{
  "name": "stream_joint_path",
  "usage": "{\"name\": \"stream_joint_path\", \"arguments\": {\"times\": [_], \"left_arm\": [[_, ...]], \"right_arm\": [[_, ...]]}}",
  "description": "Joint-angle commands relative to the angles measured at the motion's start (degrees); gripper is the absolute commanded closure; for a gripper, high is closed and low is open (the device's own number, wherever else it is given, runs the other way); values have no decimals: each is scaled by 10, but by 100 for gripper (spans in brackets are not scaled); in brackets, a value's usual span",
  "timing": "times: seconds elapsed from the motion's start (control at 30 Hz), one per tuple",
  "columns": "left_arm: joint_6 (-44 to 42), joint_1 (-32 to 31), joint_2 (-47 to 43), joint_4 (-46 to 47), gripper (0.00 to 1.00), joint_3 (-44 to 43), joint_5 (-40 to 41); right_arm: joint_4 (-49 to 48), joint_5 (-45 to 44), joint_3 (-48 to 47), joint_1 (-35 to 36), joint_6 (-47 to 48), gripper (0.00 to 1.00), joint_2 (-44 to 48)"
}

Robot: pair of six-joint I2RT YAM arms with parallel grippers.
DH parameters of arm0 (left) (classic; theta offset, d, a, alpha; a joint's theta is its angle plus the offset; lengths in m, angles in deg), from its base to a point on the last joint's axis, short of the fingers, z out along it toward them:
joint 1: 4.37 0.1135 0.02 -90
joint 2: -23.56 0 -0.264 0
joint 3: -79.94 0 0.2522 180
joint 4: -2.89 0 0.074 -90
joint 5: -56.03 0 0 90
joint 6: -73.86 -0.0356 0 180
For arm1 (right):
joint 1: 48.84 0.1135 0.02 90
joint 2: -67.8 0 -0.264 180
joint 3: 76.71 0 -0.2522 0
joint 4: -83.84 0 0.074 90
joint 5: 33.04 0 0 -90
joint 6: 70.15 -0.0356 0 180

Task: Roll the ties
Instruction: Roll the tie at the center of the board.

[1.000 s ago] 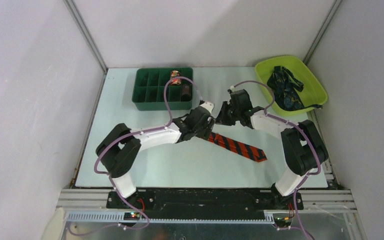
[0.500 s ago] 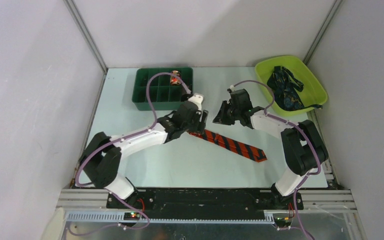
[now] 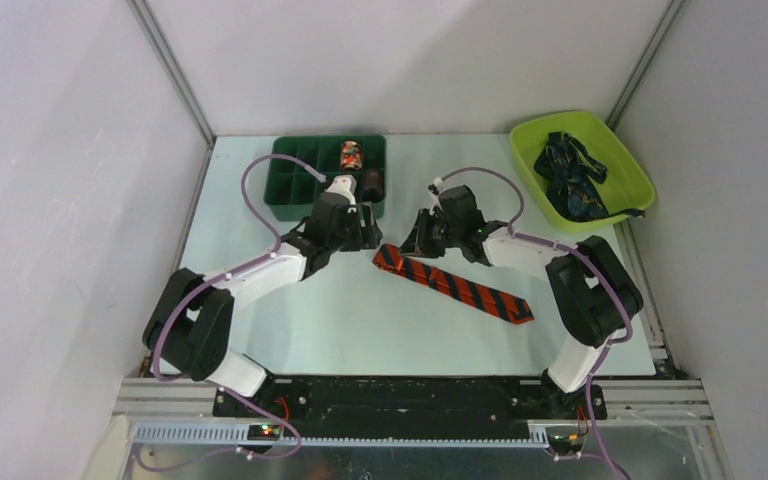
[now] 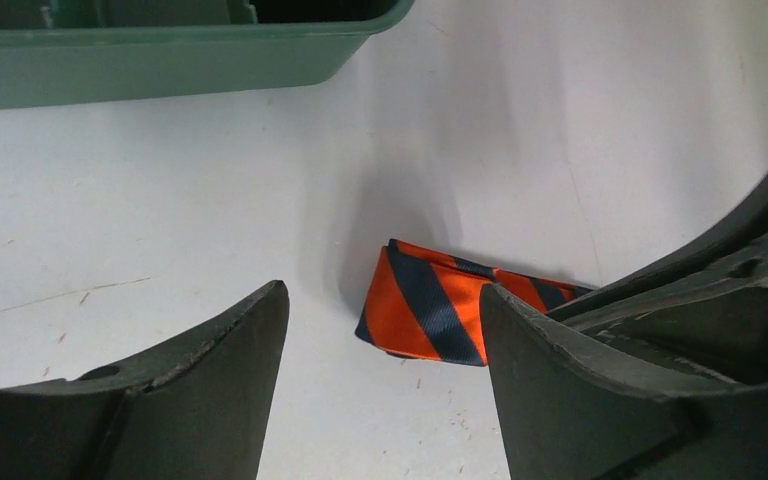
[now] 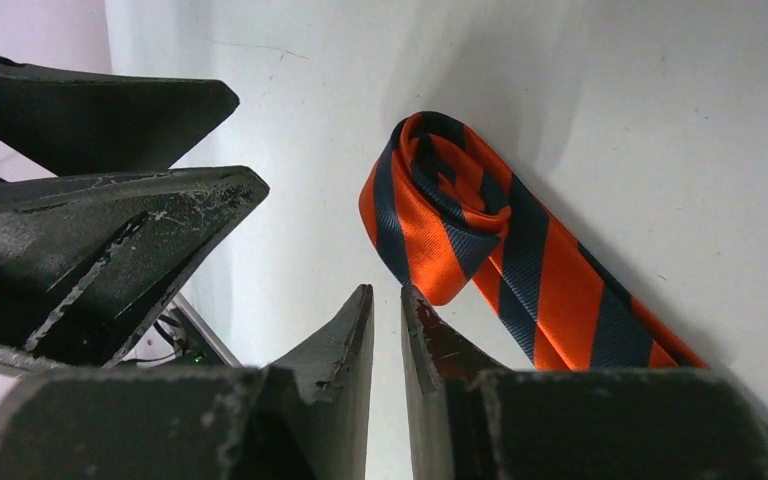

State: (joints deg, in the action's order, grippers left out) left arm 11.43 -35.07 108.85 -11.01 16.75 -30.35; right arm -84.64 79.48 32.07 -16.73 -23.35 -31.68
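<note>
- My left gripper hangs wide open and empty just in front of the green tray, facing the tie's end, probably to steady it.
- The striped tie lies flat, running rightward from the tray. Only the end nearest the tray is curled over.
- My right gripper, right of the tray, is all but closed on nothing, with its tips beside that curl.

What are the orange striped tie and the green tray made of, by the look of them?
The orange striped tie looks like woven silk or polyester: fine ribbed weave, soft sheen. The green tray looks like moulded plastic: smooth, matte, rounded walls.
</note>
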Motion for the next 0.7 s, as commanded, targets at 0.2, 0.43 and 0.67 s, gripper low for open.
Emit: {"name": "stream_joint_path", "arguments": {"times": [0.2, 0.43, 0.67], "left_arm": [[25, 3, 39, 55, 24, 1, -32], [25, 3, 59, 57, 24, 1, -32], [28, 4, 73, 68, 25, 11, -32]], "right_arm": [[-37, 9, -6, 14, -31, 83, -34], [-46, 7, -6, 17, -36, 84, -56], [-46, 0, -5, 21, -36, 85, -75]]}}
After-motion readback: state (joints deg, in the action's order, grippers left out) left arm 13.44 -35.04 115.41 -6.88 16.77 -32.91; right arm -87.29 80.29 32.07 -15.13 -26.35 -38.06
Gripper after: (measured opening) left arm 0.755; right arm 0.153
